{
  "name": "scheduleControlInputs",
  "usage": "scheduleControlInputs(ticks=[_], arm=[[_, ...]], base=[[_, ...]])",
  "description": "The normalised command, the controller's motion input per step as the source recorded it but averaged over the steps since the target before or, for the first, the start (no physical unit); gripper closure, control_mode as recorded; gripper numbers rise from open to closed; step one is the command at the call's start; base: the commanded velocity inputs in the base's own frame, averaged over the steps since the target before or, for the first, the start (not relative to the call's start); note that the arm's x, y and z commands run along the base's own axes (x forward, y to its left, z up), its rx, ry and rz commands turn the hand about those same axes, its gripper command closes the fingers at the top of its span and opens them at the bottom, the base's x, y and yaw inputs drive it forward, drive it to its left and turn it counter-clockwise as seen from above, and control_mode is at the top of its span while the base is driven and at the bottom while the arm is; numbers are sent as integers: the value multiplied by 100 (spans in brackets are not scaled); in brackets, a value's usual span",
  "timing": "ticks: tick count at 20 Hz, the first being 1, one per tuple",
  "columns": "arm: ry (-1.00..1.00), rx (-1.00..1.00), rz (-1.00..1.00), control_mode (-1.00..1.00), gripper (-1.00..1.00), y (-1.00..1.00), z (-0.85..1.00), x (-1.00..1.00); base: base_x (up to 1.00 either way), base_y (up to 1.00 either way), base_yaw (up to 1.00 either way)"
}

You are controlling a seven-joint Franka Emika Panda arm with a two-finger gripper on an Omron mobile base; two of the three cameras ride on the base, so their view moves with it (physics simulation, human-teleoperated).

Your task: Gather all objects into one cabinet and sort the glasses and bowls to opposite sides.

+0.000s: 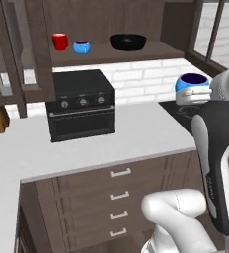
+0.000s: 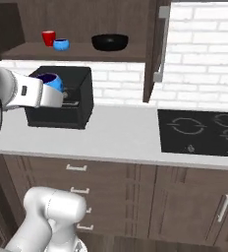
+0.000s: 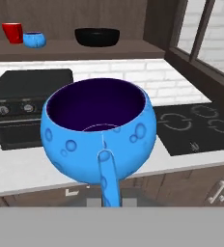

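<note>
Mug (image 3: pixel 99 132) number two, bright blue with a dark inside, is up in the air, gripped by the end effector (image 3: pixel 105 190) by its handle and held upright above the white table (image 1: pixel 136 133), mouth up. From the left base view it sits at the far right, beside the white arm, blue bowl-shaped body (image 1: pixel 192 86) plain to see. From the right base view the same mug (image 2: pixel 51 81) peeks out at the tip of the arm, in front of the black oven (image 2: pixel 74 98).

Now left to right, looking out along the end effector: up and to the left, on the open cabinet shelf (image 3: pixel 85 48), stands the red cup (image 3: pixel 12 33), and just beside it, to its right, the other blue mug (image 3: pixel 34 39). Further right on the same shelf, well apart from those two, rests the wide black bowl (image 3: pixel 97 36). Below the shelf and left of the held mug sits the oven on the table. Off to the right, past the mug, lies the black cooktop (image 3: pixel 196 128) set flush in the table. The cabinet door (image 2: pixel 153 49) hangs open on the right side of the shelf, grey bar handle (image 2: pixel 161 44) showing.
</note>
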Motion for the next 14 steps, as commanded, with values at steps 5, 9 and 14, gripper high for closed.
scheduleControlInputs(ticks=[5,9,14], arm=[[0,0,0,100,100,0,0,0],[0,0,0,100,100,0,0,0],[0,0,0,100,100,0,0,0]], base=[[39,26,-7],[50,45,-4],[44,53,-6]])
